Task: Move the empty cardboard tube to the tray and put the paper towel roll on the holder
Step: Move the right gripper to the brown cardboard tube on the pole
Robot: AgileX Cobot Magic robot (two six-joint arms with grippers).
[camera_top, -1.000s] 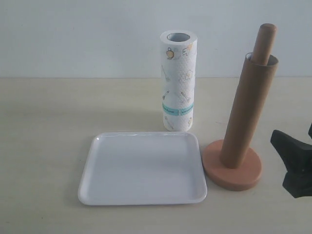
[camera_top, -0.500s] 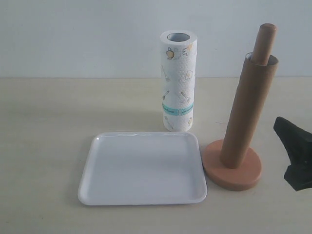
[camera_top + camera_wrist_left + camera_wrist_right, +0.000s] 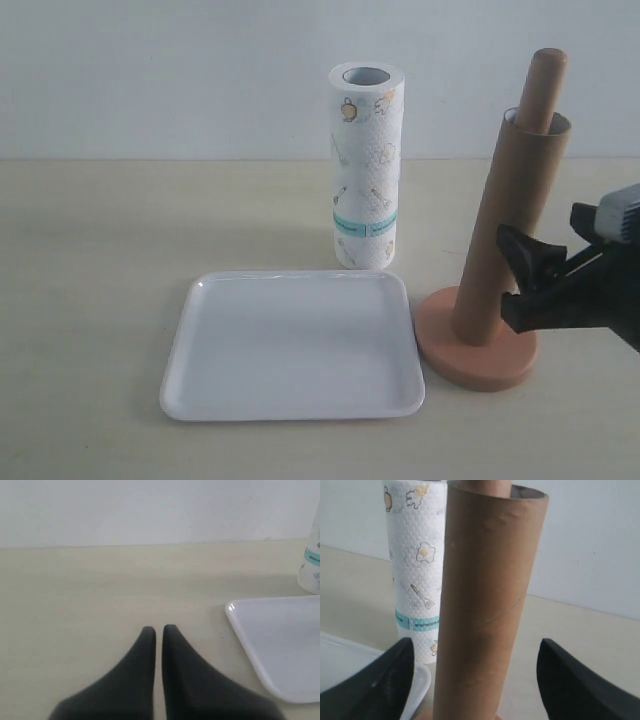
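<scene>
While the right end effector (image 3: 476, 645) gapes wide, its fingers flanking the empty cardboard tube (image 3: 522, 180) without contact, the left end effector (image 3: 158, 630) is all but closed, empty. The tube's long axis stands near upright, open end up, sleeved over the holder (image 3: 476, 362) beside the tray (image 3: 290, 408).

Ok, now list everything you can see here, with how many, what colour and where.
tray: one, white, front middle of the table.
paper towel roll: one, white with teal band, upright behind the tray.
holder: one, light-brown wood, right of the tray.
empty cardboard tube: one, brown, sleeved over the holder's post.
table: one, pale beige, under everything.
wall: one, white, behind.
left pincer: one, black, nearly shut, well left of the tray.
right pincer: one, black, open, straddling the tube without touching.
</scene>
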